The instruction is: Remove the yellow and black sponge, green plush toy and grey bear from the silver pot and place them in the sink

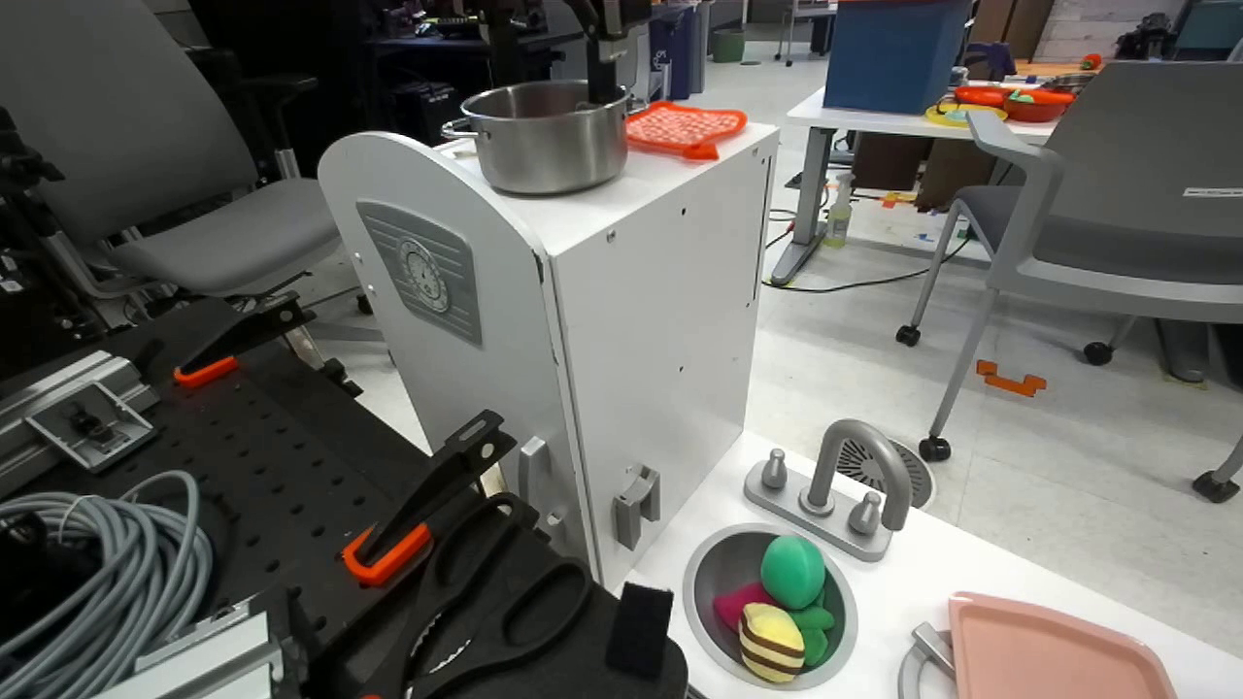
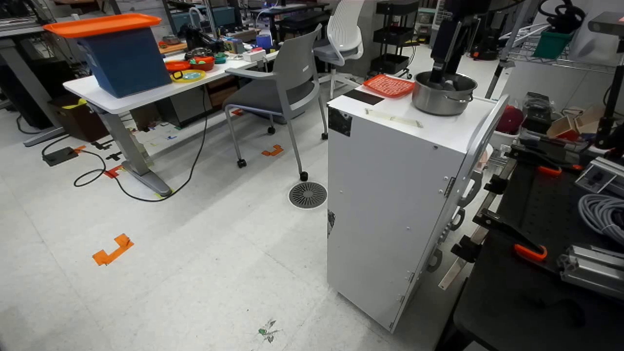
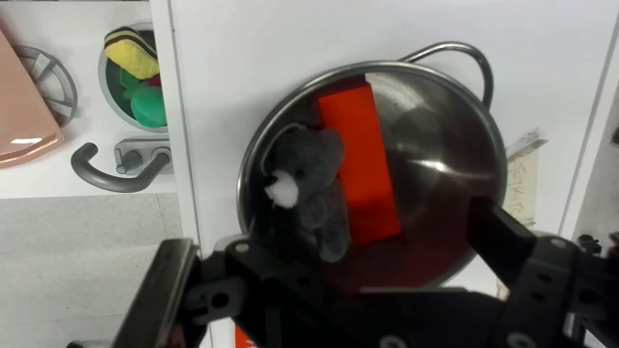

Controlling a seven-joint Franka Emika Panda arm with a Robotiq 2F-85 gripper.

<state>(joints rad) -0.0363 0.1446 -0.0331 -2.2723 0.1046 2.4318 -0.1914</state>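
Cabinet top point(image 3: 217, 63), bear point(image 3: 314, 188) near fingers point(image 3: 505, 234)

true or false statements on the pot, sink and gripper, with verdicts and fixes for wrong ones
1. The yellow and black sponge and green plush toy lie in the sink. True.
2. The grey bear lies in the silver pot. True.
3. The silver pot holds only the grey bear. False: an orange-red slab is in it too.
4. The gripper is open. True.
5. The gripper is over the sink. False: it is at the silver pot.
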